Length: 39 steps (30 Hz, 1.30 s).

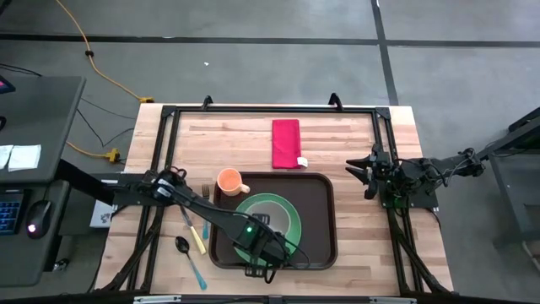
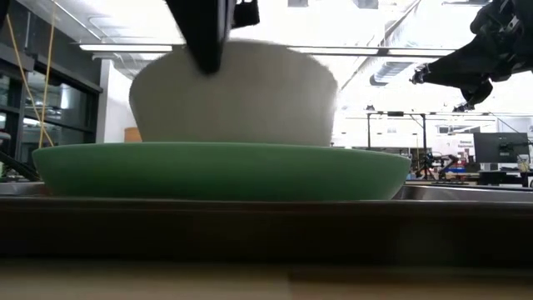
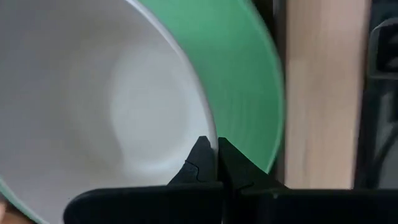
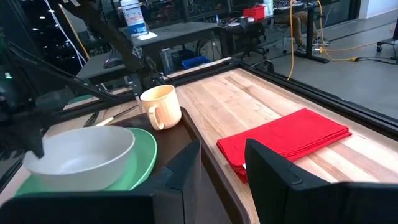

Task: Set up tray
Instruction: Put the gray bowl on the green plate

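One tray (image 1: 325, 221), long axis across the table (image 1: 337, 143).

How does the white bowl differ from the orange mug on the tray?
The white bowl is wide, low and has no handle; the orange mug is narrow, taller and has a handle. The bowl sits on the green plate, with the left gripper shut on its rim; the mug stands untouched. Both stand upright.

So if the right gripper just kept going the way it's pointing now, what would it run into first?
Probably the left arm near its base: the part-open right gripper points nearly level across the table, with the folded cloth well below its line. Depth is hard to judge.
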Each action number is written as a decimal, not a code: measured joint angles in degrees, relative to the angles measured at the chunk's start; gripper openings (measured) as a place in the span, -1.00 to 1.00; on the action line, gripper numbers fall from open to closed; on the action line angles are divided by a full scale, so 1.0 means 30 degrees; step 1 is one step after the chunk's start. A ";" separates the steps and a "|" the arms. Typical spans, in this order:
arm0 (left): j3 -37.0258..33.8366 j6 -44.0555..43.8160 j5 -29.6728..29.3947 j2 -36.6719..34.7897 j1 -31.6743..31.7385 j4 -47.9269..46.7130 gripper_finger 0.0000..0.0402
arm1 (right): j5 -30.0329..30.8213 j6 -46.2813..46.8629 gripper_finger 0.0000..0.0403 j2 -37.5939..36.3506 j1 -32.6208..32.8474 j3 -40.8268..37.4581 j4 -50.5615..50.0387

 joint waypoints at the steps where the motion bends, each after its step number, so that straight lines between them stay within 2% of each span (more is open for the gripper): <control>1: -0.0033 0.0000 0.0044 0.0016 0.0000 -0.0216 -0.93 | 0.0000 0.0000 -0.49 0.0007 -0.0002 0.0000 -0.0014; 12: 0.0001 -0.0173 0.0519 0.0191 0.0007 0.0165 -0.93 | -0.0197 0.0000 -0.49 -0.0020 0.0000 0.0000 0.0073; 21: -0.0006 -0.0608 0.0760 0.0191 0.0007 0.0158 -0.87 | -0.1735 0.0000 -0.49 -0.0020 0.0000 0.0000 0.0071; 39: -0.0006 -0.0711 0.1227 0.0191 0.0007 0.1054 -0.84 | -0.1632 0.0000 -0.49 -0.0020 0.0000 0.0000 -0.0439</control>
